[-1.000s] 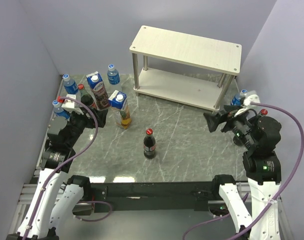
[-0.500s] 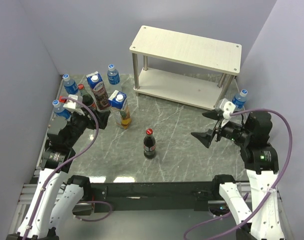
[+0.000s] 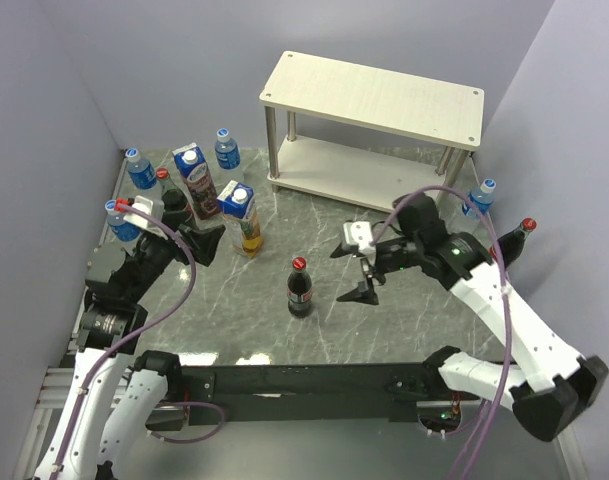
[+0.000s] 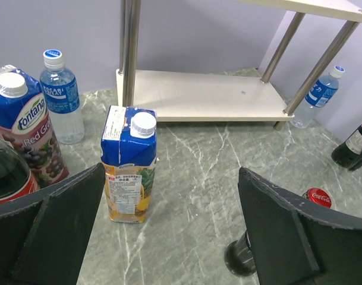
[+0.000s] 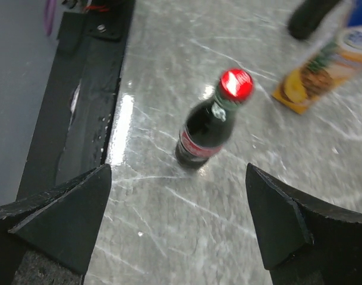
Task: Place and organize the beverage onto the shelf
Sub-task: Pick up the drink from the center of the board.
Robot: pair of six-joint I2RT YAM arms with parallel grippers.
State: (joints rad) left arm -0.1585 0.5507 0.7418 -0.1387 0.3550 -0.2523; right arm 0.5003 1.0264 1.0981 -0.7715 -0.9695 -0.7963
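- The right claw (image 3: pixel 347 274) is wide open and empty, near the cola bottle (image 3: pixel 300 290) in the middle of the table (image 3: pixel 234 312). A bump could tip the tall bottle.
- The left claw (image 4: pixel 169 228), wide open too, could knock the pineapple carton (image 3: pixel 243 218) near it.
- The shelf (image 3: pixel 374 95) at the back has no drinks.

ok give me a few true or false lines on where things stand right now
The shelf holds no drinks. True.
The right hand is shut on the middle Coca-Cola bottle. False: it is open, beside the bottle and not touching it.
The pineapple carton stands upright. True.
The left hand is shut. False: it is open and holds nothing.
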